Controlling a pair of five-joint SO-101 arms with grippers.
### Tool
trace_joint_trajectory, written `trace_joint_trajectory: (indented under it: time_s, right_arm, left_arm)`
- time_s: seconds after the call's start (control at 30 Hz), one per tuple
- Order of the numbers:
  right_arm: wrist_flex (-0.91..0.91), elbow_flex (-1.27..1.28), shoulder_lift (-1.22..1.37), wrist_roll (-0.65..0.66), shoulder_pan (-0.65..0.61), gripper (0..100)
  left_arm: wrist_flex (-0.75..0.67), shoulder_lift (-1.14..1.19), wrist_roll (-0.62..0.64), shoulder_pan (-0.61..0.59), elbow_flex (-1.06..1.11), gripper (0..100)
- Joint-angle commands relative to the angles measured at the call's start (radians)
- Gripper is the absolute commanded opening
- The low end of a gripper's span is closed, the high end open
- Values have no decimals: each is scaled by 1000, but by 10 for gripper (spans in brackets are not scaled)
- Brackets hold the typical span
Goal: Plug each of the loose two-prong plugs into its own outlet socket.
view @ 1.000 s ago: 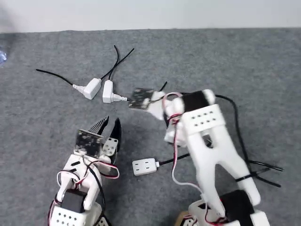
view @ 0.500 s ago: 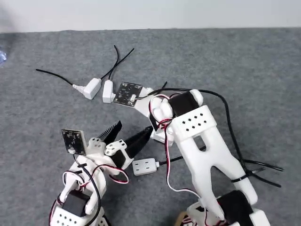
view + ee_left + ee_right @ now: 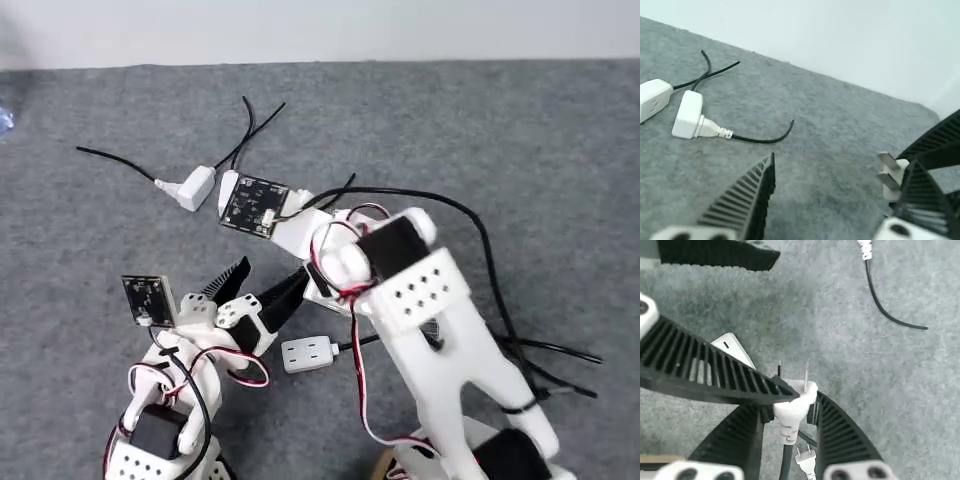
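Your right gripper [image 3: 788, 416], closed on a plug [image 3: 799, 390], has swung left to the left gripper [image 3: 272, 270], now open, so a handover seems near.

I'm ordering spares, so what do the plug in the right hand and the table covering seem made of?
Two-prong plug: smooth white moulded plastic, slightly glossy; its thin grey prongs look like bare metal. Table covering: probably grey felt or low-pile carpet, matte with a fuzzy, speckled texture.
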Motion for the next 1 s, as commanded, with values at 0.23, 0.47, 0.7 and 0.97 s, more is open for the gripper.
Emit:
trace_joint_trajectory:
  time_s: [0.23, 0.47, 0.7, 0.97]
  right_arm:
    - [74, -84, -122, -46, -13, 9]
    - [140, -172, -120, -51, -13, 9]
    - [128, -169, -119, -52, -12, 9]
    - [62, -169, -120, -112, -13, 9]
  left_arm:
    - [12, -12, 3, -6, -4, 371]
    - [12, -12, 3, -6, -4, 371]
    - [14, -12, 3, -6, -4, 371]
    - [34, -12, 2, 28, -4, 371]
